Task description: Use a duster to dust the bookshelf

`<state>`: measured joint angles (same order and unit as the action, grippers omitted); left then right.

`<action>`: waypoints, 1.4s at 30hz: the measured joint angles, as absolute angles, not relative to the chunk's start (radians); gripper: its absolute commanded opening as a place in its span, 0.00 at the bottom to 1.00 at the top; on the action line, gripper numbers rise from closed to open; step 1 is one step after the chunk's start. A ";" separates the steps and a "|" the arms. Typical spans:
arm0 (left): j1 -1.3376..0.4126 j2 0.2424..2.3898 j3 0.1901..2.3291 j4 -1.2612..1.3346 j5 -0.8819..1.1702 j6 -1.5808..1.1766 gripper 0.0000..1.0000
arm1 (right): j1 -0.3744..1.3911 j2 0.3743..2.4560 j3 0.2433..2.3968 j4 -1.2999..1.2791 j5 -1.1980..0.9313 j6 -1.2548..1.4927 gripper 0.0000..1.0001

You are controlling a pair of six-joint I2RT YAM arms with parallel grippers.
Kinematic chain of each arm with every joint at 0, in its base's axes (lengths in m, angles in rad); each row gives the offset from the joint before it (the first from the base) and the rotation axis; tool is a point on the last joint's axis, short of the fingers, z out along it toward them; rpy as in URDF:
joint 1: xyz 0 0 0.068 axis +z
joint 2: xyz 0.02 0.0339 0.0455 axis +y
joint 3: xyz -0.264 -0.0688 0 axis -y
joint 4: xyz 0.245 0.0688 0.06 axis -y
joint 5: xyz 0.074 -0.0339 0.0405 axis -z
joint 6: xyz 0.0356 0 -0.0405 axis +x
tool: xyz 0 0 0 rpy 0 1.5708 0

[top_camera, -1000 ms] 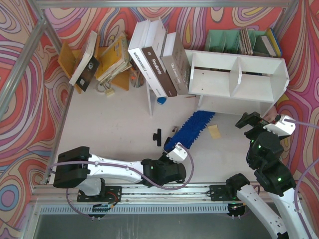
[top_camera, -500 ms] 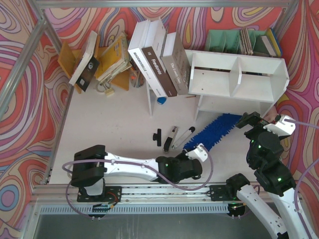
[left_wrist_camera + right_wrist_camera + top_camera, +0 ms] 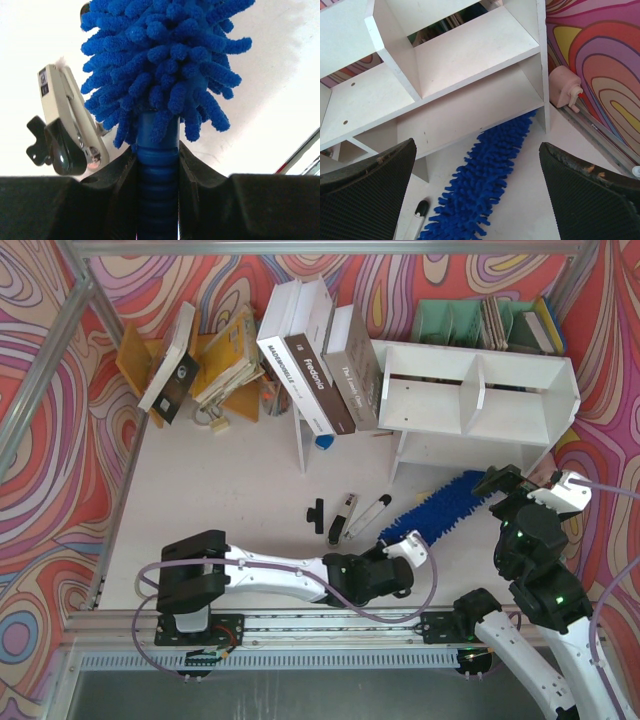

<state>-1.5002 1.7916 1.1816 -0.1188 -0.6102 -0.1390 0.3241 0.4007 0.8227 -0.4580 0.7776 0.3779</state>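
The duster (image 3: 441, 504) is a long bright-blue fluffy strip lying on the white tabletop, running from my left gripper (image 3: 404, 546) up and right toward the bookshelf (image 3: 470, 390). In the left wrist view my left gripper (image 3: 158, 172) is shut on the duster's ribbed blue handle (image 3: 158, 190), with the fluffy head (image 3: 165, 60) just ahead of the jaws. In the right wrist view the duster (image 3: 480, 180) has its far tip under the bookshelf's (image 3: 470, 50) lower shelf, by the right side panel. My right gripper (image 3: 477, 145) hangs open above the duster; in the top view the right gripper (image 3: 503, 481) is by the shelf's front right.
Black-and-silver tools (image 3: 345, 517) and a small black piece (image 3: 317, 512) lie left of the duster; one tool (image 3: 70, 130) shows beside the head. Large books lean on a thin white board (image 3: 300, 435). A green rack of books (image 3: 470, 320) stands behind the shelf. A pink block (image 3: 564, 89) sits by the right wall.
My left arm has reached further right and swung the duster clockwise, so its tip moved from the shelf's left front to under its right end. The right arm has not moved.
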 measured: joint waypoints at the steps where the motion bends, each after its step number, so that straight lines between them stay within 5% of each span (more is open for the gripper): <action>1: -1.499 1.778 1.159 -0.117 -0.612 -0.146 0.00 | 0.324 0.401 0.823 -0.458 0.778 0.378 0.99; 16: -1.492 1.576 0.941 -0.160 -0.696 -0.295 0.00 | 0.324 0.404 0.822 -0.454 0.778 0.377 0.99; 34: -1.491 1.806 1.218 -0.112 -0.590 -0.172 0.00 | 0.324 0.404 0.822 -0.454 0.777 0.377 0.99; 42: -1.489 1.779 1.174 -0.105 -0.590 -0.166 0.00 | 0.324 0.403 0.822 -0.454 0.776 0.374 0.99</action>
<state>-1.4895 1.7790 1.1744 -0.1051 -0.5903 -0.1658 0.3241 0.4034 0.8223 -0.4538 0.7761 0.3740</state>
